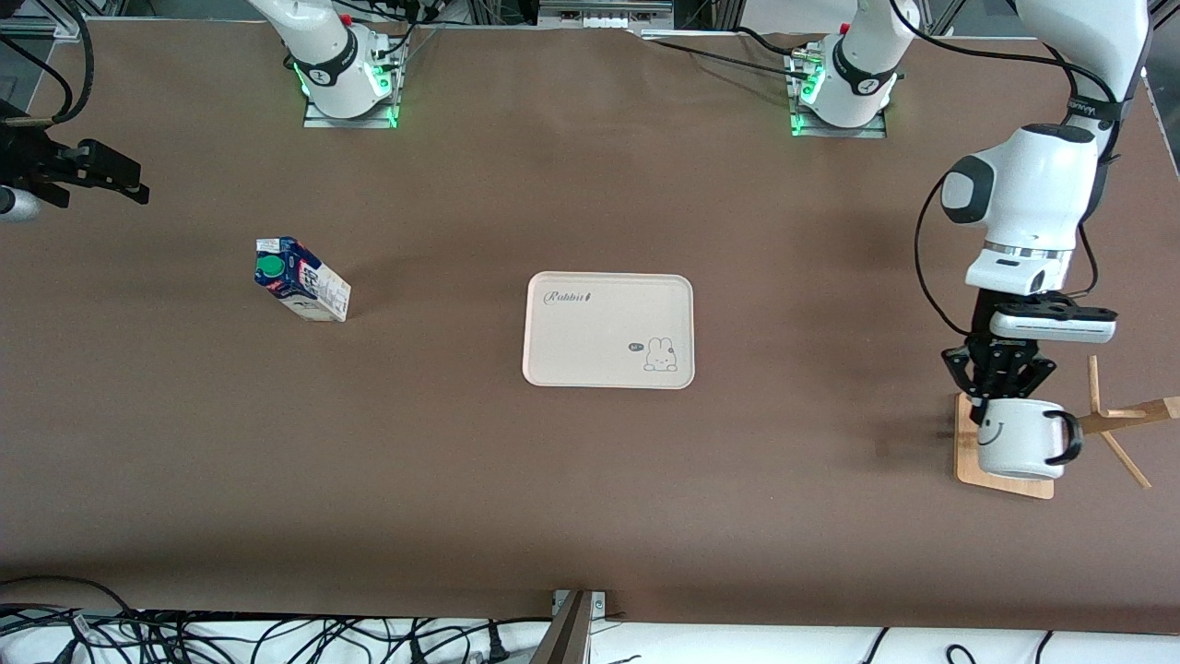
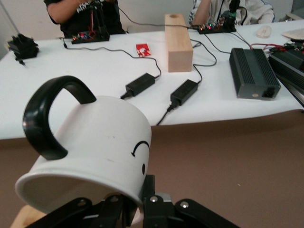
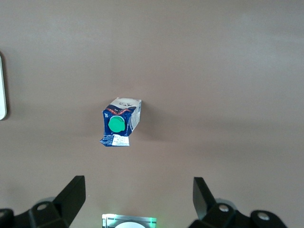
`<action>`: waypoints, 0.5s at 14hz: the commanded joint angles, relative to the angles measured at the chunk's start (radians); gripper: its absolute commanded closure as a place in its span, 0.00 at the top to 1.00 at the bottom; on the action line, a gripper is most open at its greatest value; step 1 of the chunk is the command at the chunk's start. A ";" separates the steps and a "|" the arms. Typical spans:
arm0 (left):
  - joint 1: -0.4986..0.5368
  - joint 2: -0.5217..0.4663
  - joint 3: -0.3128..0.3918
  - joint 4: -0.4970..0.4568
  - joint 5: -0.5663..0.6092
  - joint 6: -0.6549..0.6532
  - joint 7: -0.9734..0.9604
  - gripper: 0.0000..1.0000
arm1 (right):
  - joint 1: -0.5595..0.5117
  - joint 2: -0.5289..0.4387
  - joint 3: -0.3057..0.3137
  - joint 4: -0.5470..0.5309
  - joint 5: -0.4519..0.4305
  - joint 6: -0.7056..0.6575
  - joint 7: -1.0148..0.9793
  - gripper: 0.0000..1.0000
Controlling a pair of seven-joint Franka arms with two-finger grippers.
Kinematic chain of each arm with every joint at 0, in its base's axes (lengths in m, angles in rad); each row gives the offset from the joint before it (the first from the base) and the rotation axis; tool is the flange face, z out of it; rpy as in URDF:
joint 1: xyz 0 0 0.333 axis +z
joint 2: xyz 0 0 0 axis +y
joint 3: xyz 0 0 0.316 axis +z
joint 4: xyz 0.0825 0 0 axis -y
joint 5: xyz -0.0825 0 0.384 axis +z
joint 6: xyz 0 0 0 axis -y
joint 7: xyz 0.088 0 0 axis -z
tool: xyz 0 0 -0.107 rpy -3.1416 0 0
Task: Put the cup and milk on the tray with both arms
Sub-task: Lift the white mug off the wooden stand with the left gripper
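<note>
The cup (image 1: 1014,441), white with a black smiley and black loop handle, hangs tilted over the wooden rack's square base. My left gripper (image 1: 994,395) is shut on its rim. In the left wrist view the cup (image 2: 95,137) fills the foreground, one finger outside its wall and one inside, with the left gripper (image 2: 139,205) clamped on that wall. The milk (image 1: 302,279) stands on the table toward the right arm's end; it also shows as the milk (image 3: 121,124) with its green cap. My right gripper (image 1: 100,180) hovers open and empty; from the wrist, the right gripper (image 3: 137,192). The cream tray (image 1: 599,337) lies mid-table, bare.
The wooden rack (image 1: 1003,478) with slanted pegs stands at the left arm's end of the table. Both arm bases (image 1: 346,88) sit along the edge farthest from the front camera. Cables (image 1: 230,636) lie past the nearest edge. A tray edge (image 3: 2,88) shows in the right wrist view.
</note>
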 commanded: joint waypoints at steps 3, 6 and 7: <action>-0.001 -0.069 -0.165 0.017 0.013 -0.453 -0.321 0.00 | -0.013 -0.001 0.007 0.003 0.010 -0.008 0.005 1.00; -0.056 -0.070 -0.180 0.134 0.025 -0.809 -0.393 0.00 | -0.013 -0.001 0.007 0.003 0.010 -0.008 0.005 1.00; -0.066 -0.068 -0.180 0.170 0.025 -0.903 -0.393 0.00 | -0.013 -0.001 0.007 0.003 0.010 -0.010 0.005 1.00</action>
